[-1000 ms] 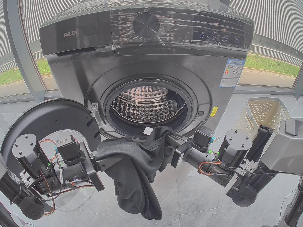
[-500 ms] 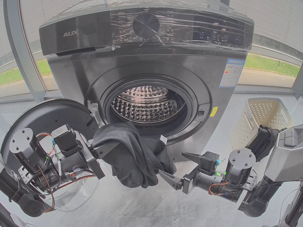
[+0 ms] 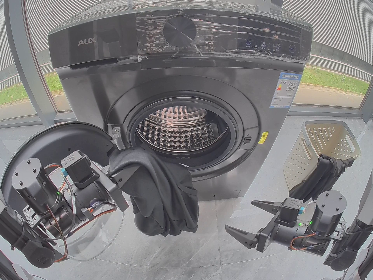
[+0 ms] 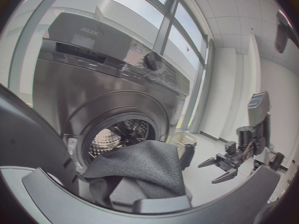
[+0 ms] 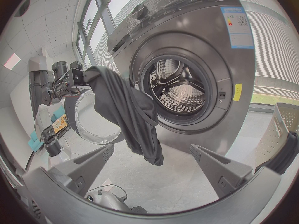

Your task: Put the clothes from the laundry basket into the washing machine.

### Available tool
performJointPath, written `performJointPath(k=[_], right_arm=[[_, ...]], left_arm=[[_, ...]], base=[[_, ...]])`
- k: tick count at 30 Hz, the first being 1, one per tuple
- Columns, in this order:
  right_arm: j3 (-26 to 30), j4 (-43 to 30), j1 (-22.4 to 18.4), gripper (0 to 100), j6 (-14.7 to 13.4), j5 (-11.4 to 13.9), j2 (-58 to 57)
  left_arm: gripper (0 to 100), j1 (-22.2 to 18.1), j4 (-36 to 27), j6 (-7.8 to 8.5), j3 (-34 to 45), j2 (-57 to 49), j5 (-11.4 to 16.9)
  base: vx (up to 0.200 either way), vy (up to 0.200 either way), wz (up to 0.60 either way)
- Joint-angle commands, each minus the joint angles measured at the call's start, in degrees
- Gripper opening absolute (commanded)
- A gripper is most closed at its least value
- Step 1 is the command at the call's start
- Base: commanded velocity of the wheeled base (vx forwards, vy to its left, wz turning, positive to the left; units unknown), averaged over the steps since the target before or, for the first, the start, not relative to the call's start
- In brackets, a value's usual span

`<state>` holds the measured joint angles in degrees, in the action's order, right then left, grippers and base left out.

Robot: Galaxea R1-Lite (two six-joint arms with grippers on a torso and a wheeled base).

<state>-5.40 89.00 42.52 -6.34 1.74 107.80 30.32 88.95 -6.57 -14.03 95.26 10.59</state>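
Before the washing machine (image 3: 175,78), dark garment (image 3: 163,193) hangs from left tool (image 3: 122,167).

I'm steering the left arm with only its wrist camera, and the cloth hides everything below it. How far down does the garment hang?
Observer: Head view: the dark garment hangs from the left gripper in front of the washing machine, its lowest fold below the door opening's bottom rim.
Operator: Anything in the drum already?
Observer: The right wrist view looks into the drum: bare metal, no clothes that I can see.
Operator: And the basket?
Observer: A second garment, also dark, is draped over the near edge of the basket, hanging outside.
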Motion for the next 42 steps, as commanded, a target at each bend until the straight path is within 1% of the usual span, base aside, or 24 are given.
performJointPath(k=[1, 2, 5, 6, 7, 8, 9, 10, 11, 14, 20, 26, 35, 38, 42], right_arm=[[0.7, 0.3, -1.7, 100, 0.3, 0.0, -3.5], [0.7, 0.3, -1.7, 100, 0.2, -0.1, -3.6], [0.7, 0.3, -1.7, 100, 0.2, -0.1, -3.6], [0.8, 0.3, -1.7, 100, 0.1, -0.1, -3.7], [0.8, 0.3, -1.7, 100, 0.1, -0.1, -3.7], [0.7, 0.3, -2.2, 100, 0.1, -0.1, -4.1], [0.5, 0.3, -2.8, 100, 0.2, -0.1, -4.5], [0.5, 0.3, -2.8, 100, 0.2, -0.1, -4.5], [0.4, 0.3, -3.8, 100, 0.3, -0.1, -4.9], [0.6, 0.3, -4.6, 100, 0.3, 0.0, -5.0], [0.6, 0.3, -5.3, 100, 0.3, 0.0, -5.1], [0.7, 0.3, -5.3, 100, 0.3, 0.0, -5.2], [0.8, 0.3, -5.1, 100, 0.2, 0.0, -5.0], [0.7, 0.3, -5.1, 100, 0.3, 0.0, -5.1], [0.8, 0.3, -5.1, 100, 0.2, 0.0, -5.1]], left_arm=[[0, 0.4, 0.1, 0.51, 0.3, 0.3, -4.7], [0, 0.8, 0.1, 0.51, 0.2, 0.4, -6.0], [0, 1.1, 0.1, 0.68, 0.2, 0.4, -6.3], [0, 1.8, 0.1, 2.35, 0.8, 0.5, -7.3], [0, 1.9, 0.1, 2.88, 1.2, 0.6, -7.6], [0, 2.2, 0.2, 4.02, 2.2, 0.6, -8.8], [0, 2.3, 0.1, 4.29, 2.9, 0.3, -9.6], [0, 2.3, 0.1, 4.29, 2.9, 0.3, -9.6], [0, 2.5, 0.2, 4.9, 3.6, 0.4, -10.3], [0, 3.2, 0.1, 4.9, 4.4, 0.4, -10.8], [0, 3.2, 0.1, 4.81, 3.8, 2.0, -10.3], [0, 3.0, 0.2, 4.81, 3.5, 3.6, -10.5], [0, 2.6, 0.2, 4.9, 3.2, 3.7, -10.4], [0, 2.7, 0.2, 4.81, 3.0, 3.7, -10.4], [0, 2.9, 0.2, 4.9, 2.9, 3.7, -10.5]], base=[[0.0, 0.0, 0.0], [0.0, 0.0, 0.0], [0.0, 0.0, 0.0], [0.0, 0.0, 0.0], [0.0, 0.0, 0.0], [0.0, 0.0, 0.0], [0.0, 0.0, 0.0], [0.0, 0.0, 0.0], [0.0, 0.0, 0.0], [0.0, 0.0, 0.0], [0.0, 0.0, 0.0], [0.2, 0.0, 0.0], [0.0, 0.0, 0.0], [0.2, 0.0, 0.0], [0.0, 0.0, 0.0]])
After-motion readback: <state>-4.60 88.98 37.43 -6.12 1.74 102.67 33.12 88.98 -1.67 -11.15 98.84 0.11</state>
